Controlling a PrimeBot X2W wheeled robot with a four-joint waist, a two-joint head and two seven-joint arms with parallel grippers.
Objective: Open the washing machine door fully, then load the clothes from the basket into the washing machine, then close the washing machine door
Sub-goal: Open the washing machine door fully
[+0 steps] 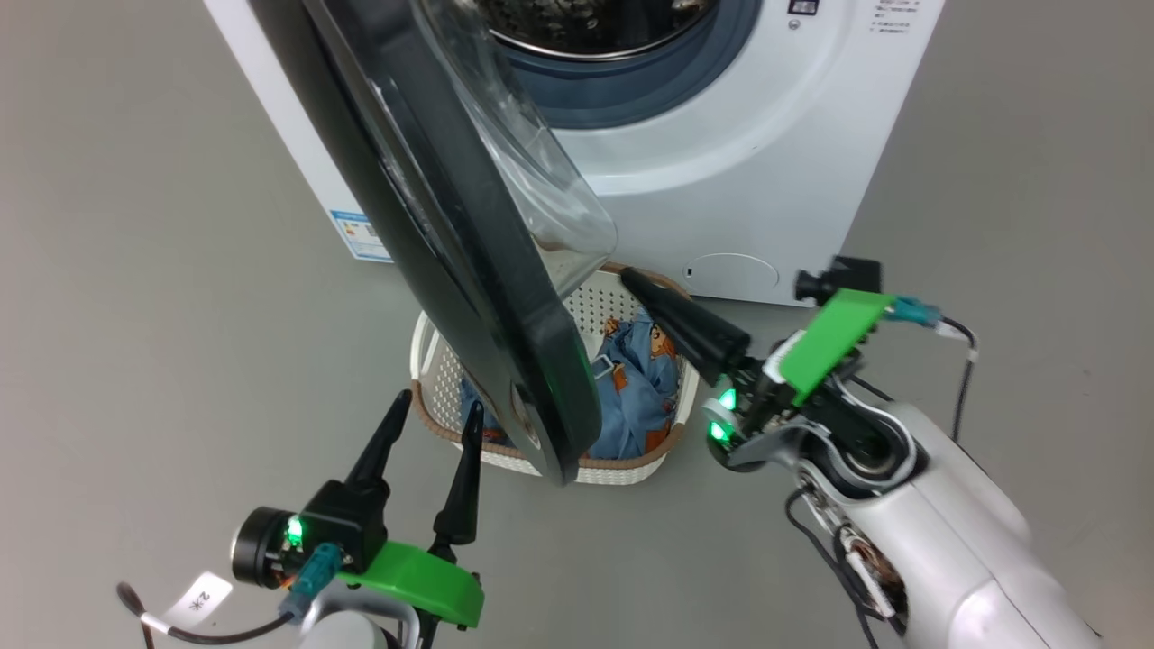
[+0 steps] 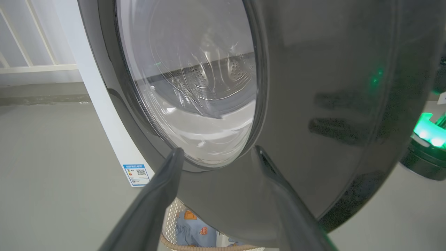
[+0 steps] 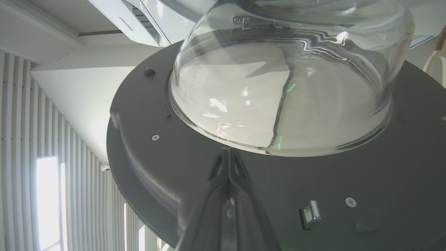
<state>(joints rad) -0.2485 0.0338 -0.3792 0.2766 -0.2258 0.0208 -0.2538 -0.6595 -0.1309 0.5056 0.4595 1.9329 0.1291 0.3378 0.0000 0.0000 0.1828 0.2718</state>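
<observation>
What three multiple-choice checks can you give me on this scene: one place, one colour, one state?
1. Where is the basket?
A. Under the lower edge of the open washing machine door
B. On a shelf
C. On a table
2. What colour are the clothes mostly?
A. Red
B. Light blue
C. Black
3. How is the right end effector?
A. Wide open
B. Shut, holding nothing
C. Shut on clothes
Answers: 1 A, the head view shows it below the door's lower edge; 2 B, the fabric is blue with orange figures; 3 B, its fingers meet with nothing between them.
</observation>
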